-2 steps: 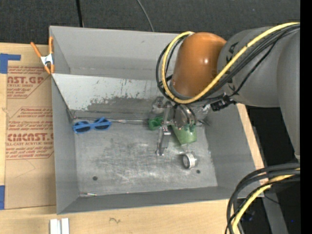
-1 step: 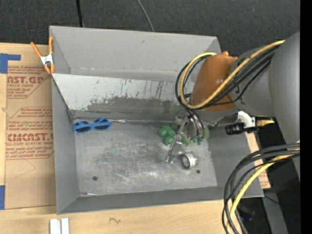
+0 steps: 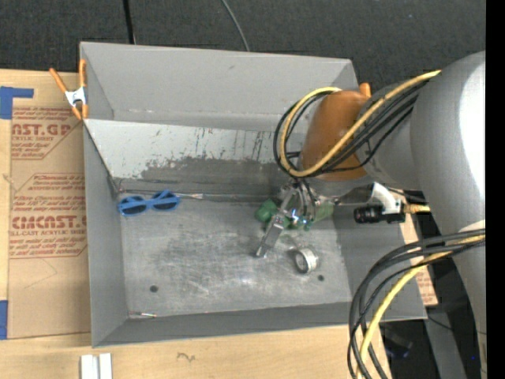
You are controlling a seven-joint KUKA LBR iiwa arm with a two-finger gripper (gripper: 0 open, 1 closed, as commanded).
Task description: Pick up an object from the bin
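Note:
My gripper [image 3: 278, 229] hangs low over the floor of the bin, right of its middle and near the back wall. A small green thing [image 3: 267, 211] lies right against its left side, partly hidden by it. Just below and to the right of the gripper, a small silvery ring-shaped thing [image 3: 304, 260] rests on the floor, apart from it. A bit of green and blue shows close against the gripper's right side; what it is I cannot make out.
Blue toy sunglasses [image 3: 148, 204] lie far off at the left, along the foot of the back wall. The arm with its orange cover and yellow-black cables comes in over the right rim.

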